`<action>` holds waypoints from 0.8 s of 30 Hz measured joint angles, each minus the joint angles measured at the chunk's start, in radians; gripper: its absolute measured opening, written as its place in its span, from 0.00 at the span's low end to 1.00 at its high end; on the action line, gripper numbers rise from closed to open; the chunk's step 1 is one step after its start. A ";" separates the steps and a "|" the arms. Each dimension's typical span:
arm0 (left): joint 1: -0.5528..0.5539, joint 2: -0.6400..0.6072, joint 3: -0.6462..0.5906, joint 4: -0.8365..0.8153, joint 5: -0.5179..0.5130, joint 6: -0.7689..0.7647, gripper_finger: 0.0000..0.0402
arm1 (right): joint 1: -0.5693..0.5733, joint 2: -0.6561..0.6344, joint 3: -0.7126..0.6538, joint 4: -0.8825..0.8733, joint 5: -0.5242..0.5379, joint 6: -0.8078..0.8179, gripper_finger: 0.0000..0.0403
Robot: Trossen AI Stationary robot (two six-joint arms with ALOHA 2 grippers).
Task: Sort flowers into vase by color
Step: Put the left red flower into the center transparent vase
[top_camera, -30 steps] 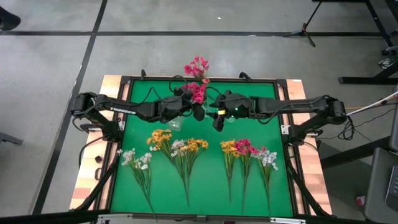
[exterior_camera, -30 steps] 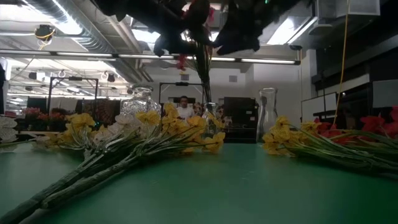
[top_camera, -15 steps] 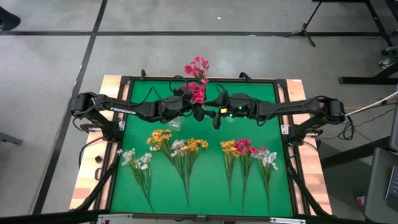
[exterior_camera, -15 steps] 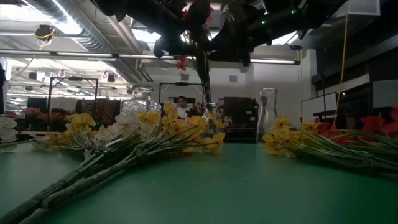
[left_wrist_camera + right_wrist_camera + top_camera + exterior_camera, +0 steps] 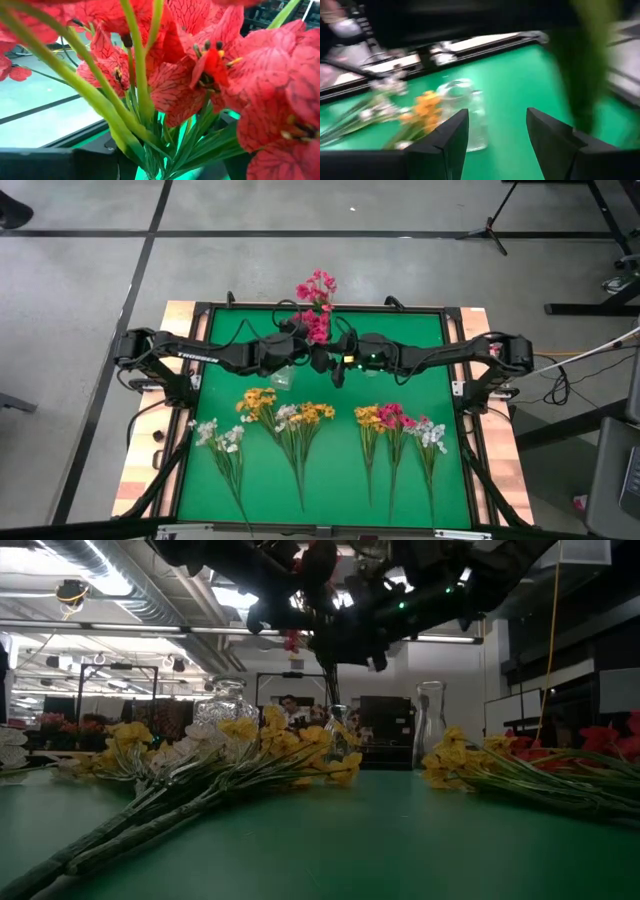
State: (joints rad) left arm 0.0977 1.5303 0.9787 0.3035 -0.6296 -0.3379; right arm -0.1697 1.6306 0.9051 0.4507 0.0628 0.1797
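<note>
The left end effector (image 5: pixel 303 350), part open around the upright pink flowers (image 5: pixel 316 327), met the right end effector (image 5: pixel 338 370), spread empty alongside.

Left gripper (image 5: pixel 305 352) hidden behind magenta flowers (image 5: pixel 316 327); jaws unseen. Right wrist view motion-blurred: glass vase (image 5: pixel 461 114) outline smeared.

yellow flowers (image 5: pixel 250 745) lying on green table (image 5: pixel 400 840) | glass vase (image 5: pixel 430 725) upright behind | arms overhead
</note>
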 joint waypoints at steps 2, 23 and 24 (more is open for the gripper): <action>-0.004 0.000 0.000 0.000 0.000 0.000 0.56 | -0.010 0.008 0.000 0.003 0.068 0.000 0.49; -0.049 0.000 0.000 -0.160 -0.020 0.008 0.56 | -0.014 0.011 0.000 0.025 0.139 0.057 0.49; -0.049 0.001 0.000 -0.169 -0.028 0.006 0.56 | -0.014 0.011 0.000 0.024 0.140 0.060 0.49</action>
State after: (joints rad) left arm 0.0489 1.5312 0.9787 0.1346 -0.6578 -0.3321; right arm -0.1837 1.6413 0.9051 0.4749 0.2027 0.2393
